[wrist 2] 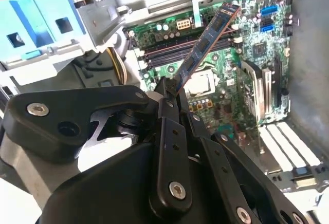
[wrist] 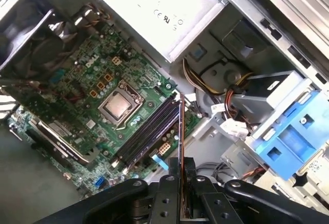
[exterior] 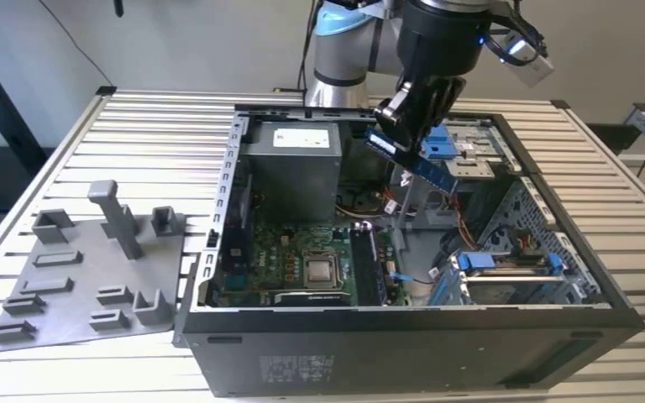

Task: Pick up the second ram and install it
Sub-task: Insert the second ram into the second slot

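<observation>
One open computer case (exterior: 412, 344) lies on the slatted table (exterior: 154, 126), the biggest thing out here. Inside it the green motherboard (exterior: 289, 252) faces up, and the grey power supply (exterior: 295, 168) sits at the far end. The supply's white label (exterior: 300, 137) carries print too small to read.

Above the case hangs the gripper (exterior: 395, 126), its fingers pinched narrow near the middle of the second ram (exterior: 418, 164). The stick is in the air, tilted, well clear of the board.

In the second wrist view it (wrist 2: 208, 44) juts out from the gripper (wrist 2: 172, 93), showing a blue face with a row of dark chips and no legible writing. In the first wrist view it (wrist: 181, 131) is edge-on over the dark memory slots (wrist: 149, 129).

My read is that it's light, stiff, thin and easily damaged. It's best held by its end or bare edges, off the chips and contacts. A grip near the middle like this one could let it pivot.
</observation>
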Controlling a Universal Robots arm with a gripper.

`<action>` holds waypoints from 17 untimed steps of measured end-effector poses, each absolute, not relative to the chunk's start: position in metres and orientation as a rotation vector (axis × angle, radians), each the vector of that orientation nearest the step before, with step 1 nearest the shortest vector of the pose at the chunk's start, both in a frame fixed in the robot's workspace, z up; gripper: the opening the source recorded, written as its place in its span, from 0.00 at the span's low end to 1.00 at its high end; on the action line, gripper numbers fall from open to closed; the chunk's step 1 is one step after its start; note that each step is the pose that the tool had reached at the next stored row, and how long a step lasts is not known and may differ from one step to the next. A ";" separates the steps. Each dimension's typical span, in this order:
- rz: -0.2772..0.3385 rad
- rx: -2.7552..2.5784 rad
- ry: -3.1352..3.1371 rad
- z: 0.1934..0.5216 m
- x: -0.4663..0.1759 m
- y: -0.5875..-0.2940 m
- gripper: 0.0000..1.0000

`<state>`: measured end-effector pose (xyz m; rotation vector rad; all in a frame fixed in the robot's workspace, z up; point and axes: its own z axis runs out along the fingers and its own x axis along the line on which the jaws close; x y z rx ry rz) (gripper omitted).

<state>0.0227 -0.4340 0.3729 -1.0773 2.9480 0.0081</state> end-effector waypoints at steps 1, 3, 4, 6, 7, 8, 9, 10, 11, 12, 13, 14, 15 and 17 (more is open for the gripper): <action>0.008 -1.052 2.957 0.373 0.023 -0.434 0.15; 0.008 -0.998 2.976 0.373 0.023 -0.434 0.15; 0.008 -0.972 2.984 0.372 0.023 -0.434 0.15; 0.008 -0.918 3.001 0.372 0.023 -0.434 0.15; 0.008 -0.889 3.010 0.372 0.023 -0.434 0.15; 0.008 -0.865 3.017 0.372 0.023 -0.434 0.15; 0.008 -0.836 3.025 0.372 0.023 -0.434 0.15; 0.008 -0.810 3.032 0.372 0.023 -0.434 0.15; 0.008 -0.783 3.039 0.372 0.023 -0.434 0.15; 0.008 -0.756 3.046 0.371 0.023 -0.434 0.15; 0.008 -0.729 3.053 0.371 0.023 -0.434 0.15; 0.008 -0.702 3.059 0.371 0.023 -0.434 0.15; 0.007 -0.675 3.065 0.371 0.023 -0.434 0.15; 0.008 -0.622 3.076 0.371 0.023 -0.434 0.15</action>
